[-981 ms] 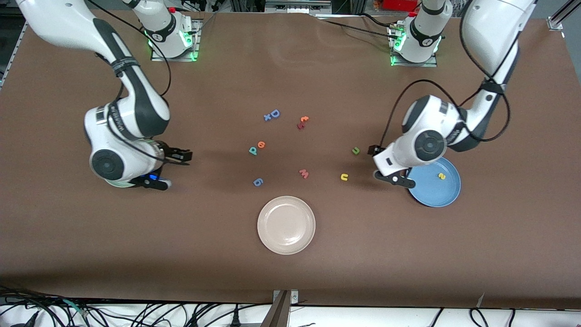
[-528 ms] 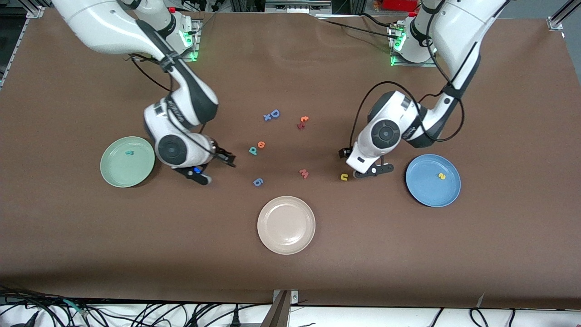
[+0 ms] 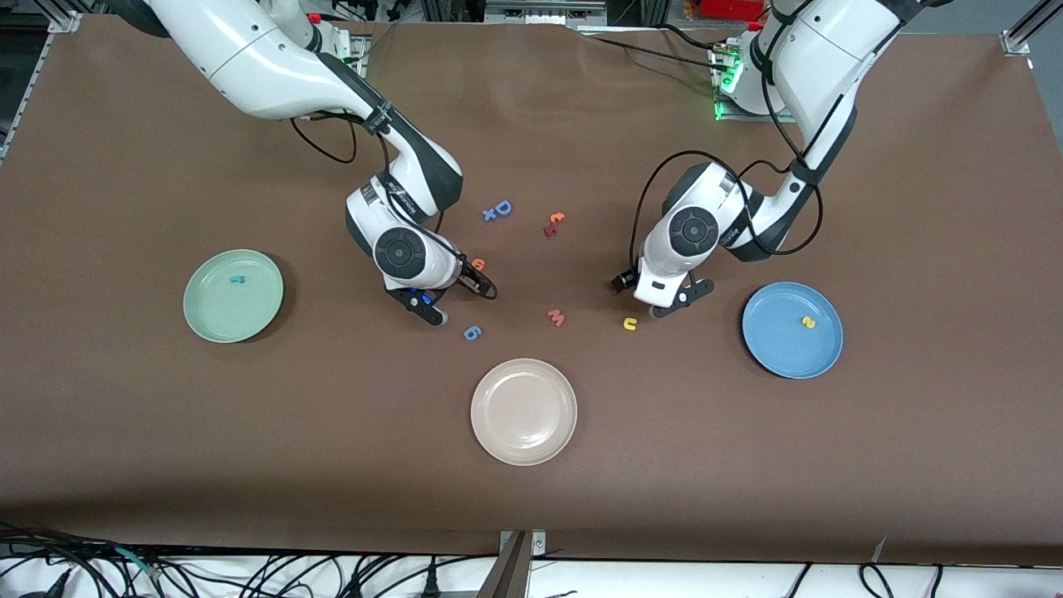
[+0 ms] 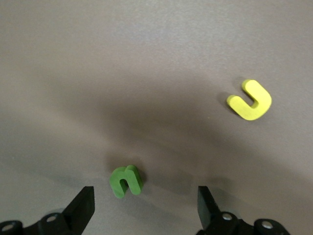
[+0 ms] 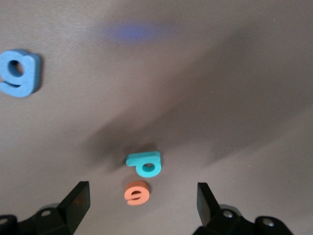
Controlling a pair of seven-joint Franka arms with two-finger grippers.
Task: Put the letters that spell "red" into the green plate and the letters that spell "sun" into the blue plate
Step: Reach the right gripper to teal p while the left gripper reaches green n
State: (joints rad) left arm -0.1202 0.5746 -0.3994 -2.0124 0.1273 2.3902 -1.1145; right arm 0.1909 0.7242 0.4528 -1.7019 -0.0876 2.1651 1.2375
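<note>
While brown matting (image 3: 747, 465) covers the table, both tools hang spread: left tool (image 4: 144, 208); right tool (image 5: 142, 208).

Brown counter (image 3: 747, 465) all over. Mint-green plate (image 3: 208, 311), blue plate (image 3: 781, 349), cream plate (image 3: 523, 440). Olive-green u (image 4: 126, 180), yellow arch (image 4: 250, 100), teal d (image 5: 144, 163), orange e (image 5: 137, 191), blue g (image 5: 18, 72), possibly pink w (image 3: 556, 317).

One letter in each end plate: r (image 3: 237, 279) in plate (image 3: 208, 320) at right arm's end, s (image 3: 807, 321) in plate (image 3: 772, 349) at left arm's end, third plate (image 3: 524, 411) between them, nearer the camera
</note>
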